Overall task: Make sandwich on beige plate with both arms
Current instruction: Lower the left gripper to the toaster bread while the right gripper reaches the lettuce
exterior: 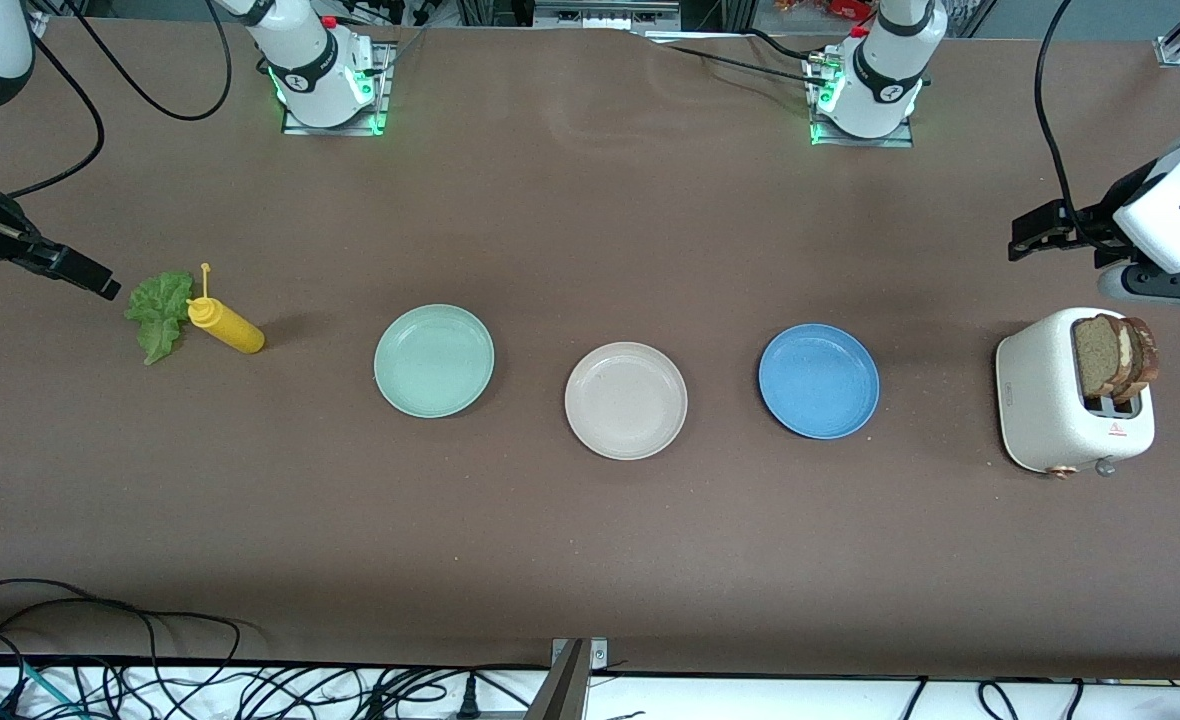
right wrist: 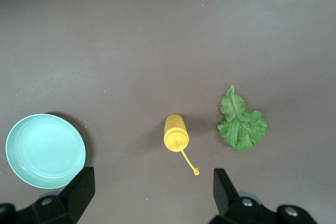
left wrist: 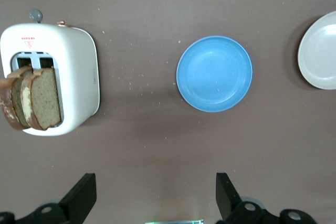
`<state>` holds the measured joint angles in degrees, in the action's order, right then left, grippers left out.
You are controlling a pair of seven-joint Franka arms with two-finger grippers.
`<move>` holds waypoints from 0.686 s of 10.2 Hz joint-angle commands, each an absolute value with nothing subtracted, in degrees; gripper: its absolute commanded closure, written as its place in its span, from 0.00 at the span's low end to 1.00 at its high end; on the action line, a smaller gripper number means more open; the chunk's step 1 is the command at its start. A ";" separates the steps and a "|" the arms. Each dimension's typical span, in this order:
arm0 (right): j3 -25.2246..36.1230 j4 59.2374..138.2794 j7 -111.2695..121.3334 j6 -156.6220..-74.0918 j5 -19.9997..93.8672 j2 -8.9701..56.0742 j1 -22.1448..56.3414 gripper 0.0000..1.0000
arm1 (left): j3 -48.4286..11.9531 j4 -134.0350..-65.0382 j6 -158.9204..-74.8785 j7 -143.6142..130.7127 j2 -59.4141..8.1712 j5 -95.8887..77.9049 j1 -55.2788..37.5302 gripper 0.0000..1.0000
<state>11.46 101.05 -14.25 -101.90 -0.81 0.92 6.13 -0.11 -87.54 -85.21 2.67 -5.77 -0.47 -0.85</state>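
The beige plate (exterior: 626, 400) lies empty at mid-table between two other plates; its edge shows in the left wrist view (left wrist: 320, 51). Two brown bread slices (exterior: 1115, 355) stand in a white toaster (exterior: 1045, 400) at the left arm's end and also show in the left wrist view (left wrist: 32, 98). A green lettuce leaf (exterior: 158, 312) lies at the right arm's end, seen too in the right wrist view (right wrist: 242, 123). My left gripper (exterior: 1020, 240) (left wrist: 155, 187) is open and empty, up over the table by the toaster. My right gripper (exterior: 102, 284) (right wrist: 153, 179) is open and empty, up beside the lettuce.
A yellow squeeze bottle (exterior: 226, 326) (right wrist: 176, 132) stands touching the lettuce. A mint-green plate (exterior: 434, 360) (right wrist: 45, 150) and a blue plate (exterior: 818, 380) (left wrist: 214, 73) flank the beige plate. Cables lie along the table's front edge.
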 commanded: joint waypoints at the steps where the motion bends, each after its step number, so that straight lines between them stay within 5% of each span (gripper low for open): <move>1: 11.95 100.98 -13.97 -101.07 -0.79 0.96 5.98 0.00 | 0.09 -87.45 -87.88 5.69 -7.46 -0.10 1.04 0.00; 7: 13.79 101.25 -13.89 -101.07 -1.40 2.72 5.54 0.00 | 0.26 -87.63 -99.21 13.86 -15.98 1.41 9.92 0.00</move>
